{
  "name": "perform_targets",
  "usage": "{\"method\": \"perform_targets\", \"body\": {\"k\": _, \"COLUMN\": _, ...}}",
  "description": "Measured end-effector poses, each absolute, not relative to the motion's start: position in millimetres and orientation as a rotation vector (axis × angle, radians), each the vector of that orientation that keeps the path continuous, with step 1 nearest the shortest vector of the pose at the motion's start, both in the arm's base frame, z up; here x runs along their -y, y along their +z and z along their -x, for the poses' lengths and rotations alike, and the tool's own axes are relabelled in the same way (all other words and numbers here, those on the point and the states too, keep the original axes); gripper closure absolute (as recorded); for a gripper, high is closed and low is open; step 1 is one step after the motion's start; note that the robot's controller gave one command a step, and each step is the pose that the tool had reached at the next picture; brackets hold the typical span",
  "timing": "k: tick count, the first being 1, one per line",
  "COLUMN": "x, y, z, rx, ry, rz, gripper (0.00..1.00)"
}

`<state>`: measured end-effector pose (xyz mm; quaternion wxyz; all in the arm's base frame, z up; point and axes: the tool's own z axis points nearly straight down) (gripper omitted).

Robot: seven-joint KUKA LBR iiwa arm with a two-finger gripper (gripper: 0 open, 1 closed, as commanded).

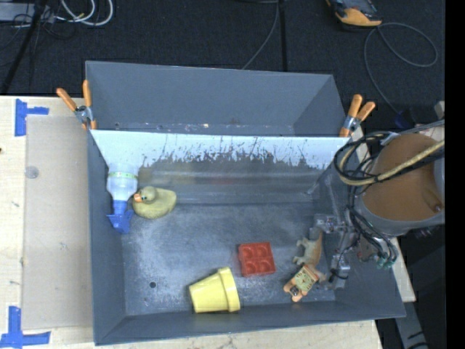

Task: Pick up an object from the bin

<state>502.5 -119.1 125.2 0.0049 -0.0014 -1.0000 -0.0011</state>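
Small tan toy (311, 250) near the bin's (182, 246) right wall, just left of the pincer (338, 262); just below it a brownish toy (301, 282). Cannot tell whether pincer spread or pressed together. Further left: red block (256, 259), yellow cup (215, 291) on its side; duck (153, 203) just beside bottle (120, 195) at left wall.

One camera looks down on the grey metal bin (218, 224) from above, tilted a little from the near side, so the far wall (211, 97) turns its inner face to the lens while the near rim runs close to the lower edge. It stands back enough to take in all four corners, the dark floor (182, 20) beyond, and the arm (403, 180) crossing the bin's right edge.
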Motion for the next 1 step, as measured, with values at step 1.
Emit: {"method": "perform_targets", "body": {"k": 1, "x": 118.7, "y": 129.5, "z": -504.3, "rx": 3.139, "ry": -0.001, "rz": -0.002, "gripper": 0.00}}
